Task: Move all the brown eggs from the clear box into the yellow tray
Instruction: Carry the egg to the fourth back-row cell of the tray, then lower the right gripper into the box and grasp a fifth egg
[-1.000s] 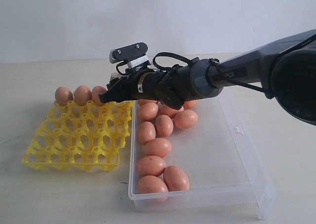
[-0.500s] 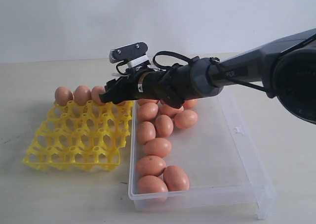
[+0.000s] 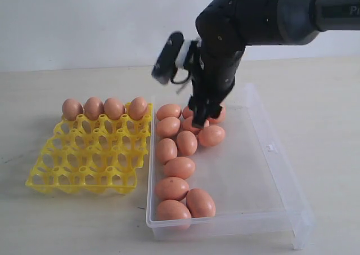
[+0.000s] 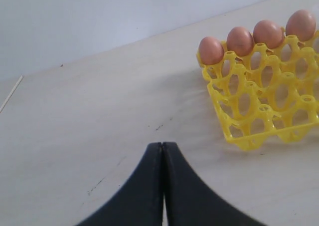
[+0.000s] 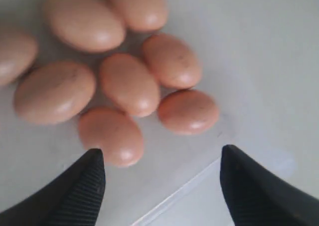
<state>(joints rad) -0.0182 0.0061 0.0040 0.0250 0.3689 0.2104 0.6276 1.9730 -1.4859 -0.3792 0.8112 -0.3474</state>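
Four brown eggs (image 3: 114,107) fill the far row of the yellow tray (image 3: 84,153). The other brown eggs (image 3: 180,167), several of them, lie along the left side of the clear box (image 3: 247,176). My right gripper (image 3: 201,119) points down over the eggs at the box's far end, open and empty. In the right wrist view its gripper (image 5: 162,155) stands open well above the box floor (image 5: 259,51), beside a cluster of eggs (image 5: 129,84). My left gripper (image 4: 163,145) is shut and empty over bare table, short of the tray (image 4: 259,111) and its eggs (image 4: 240,40).
The table is a pale beige surface (image 3: 50,221) with a white wall behind. The box's right half holds no eggs, and a small latch tab (image 3: 271,148) sits on its right wall. The tray's three nearer rows of cups hold nothing.
My right gripper has left the tray's far right cup, where a fourth egg now sits, and swung right to point down over the box's far eggs.
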